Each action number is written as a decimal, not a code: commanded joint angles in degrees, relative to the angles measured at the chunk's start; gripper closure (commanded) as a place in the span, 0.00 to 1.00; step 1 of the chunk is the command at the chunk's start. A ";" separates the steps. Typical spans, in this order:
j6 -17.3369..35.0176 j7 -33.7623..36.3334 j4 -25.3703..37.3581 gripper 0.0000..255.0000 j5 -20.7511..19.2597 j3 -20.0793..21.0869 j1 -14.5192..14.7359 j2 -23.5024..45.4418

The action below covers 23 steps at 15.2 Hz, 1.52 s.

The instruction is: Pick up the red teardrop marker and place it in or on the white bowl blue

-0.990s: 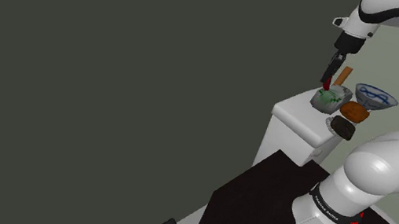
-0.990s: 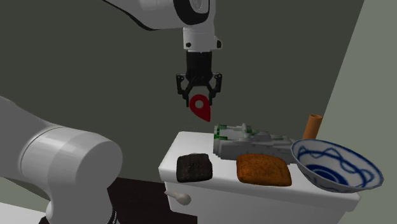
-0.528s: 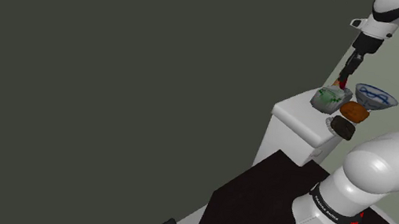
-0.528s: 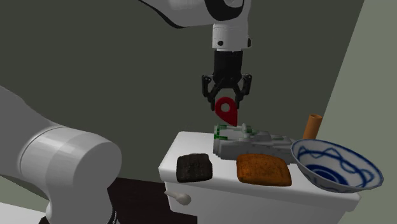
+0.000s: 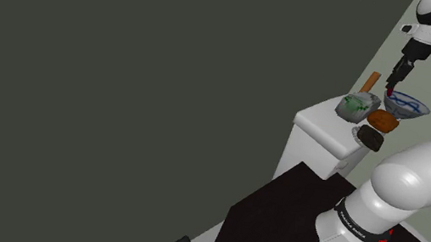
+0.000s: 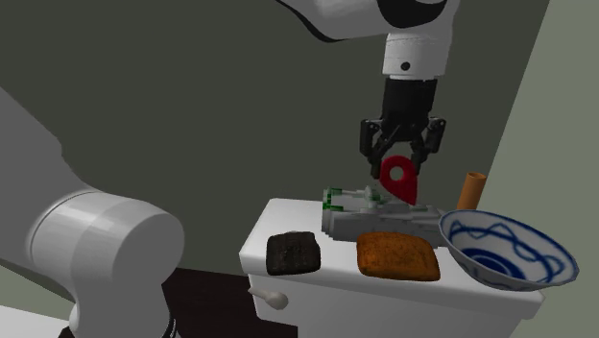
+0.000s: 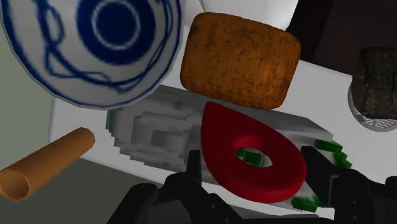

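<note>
Black gripper (image 6: 401, 175) has shifted to the second exterior view's right, nearer the blue-patterned white bowl (image 6: 509, 252), clamping the red teardrop marker (image 6: 405, 190); the wrist view reveals the bowl's blue centre.

Marker (image 6: 400, 182): red, flat teardrop with a round hole through its wide end. It was clasped at that end between the fingers of the end effector (image 6: 401, 163), hanging in the air with its tip pointing down and touching nothing below.

Bowl (image 6: 507, 252): white with blue wavy lines inside and a solid blue disc at the bottom. It stood upright, empty, at one end of a white tank top (image 6: 288, 216). The marker was to the second exterior view's left of the bowl and higher than its rim.
</note>
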 commanded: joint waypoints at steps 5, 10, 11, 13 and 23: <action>1.03 -12.92 10.40 1.00 7.31 -12.07 3.23 12.31; -0.44 -30.44 21.32 1.00 25.36 -21.59 0.55 32.00; -1.38 -33.31 23.65 1.00 28.70 -21.07 -2.36 35.59; 0.16 -33.21 22.27 1.00 28.54 -19.85 -3.23 35.44; 7.11 -35.06 16.35 1.00 31.27 -18.48 -4.33 37.87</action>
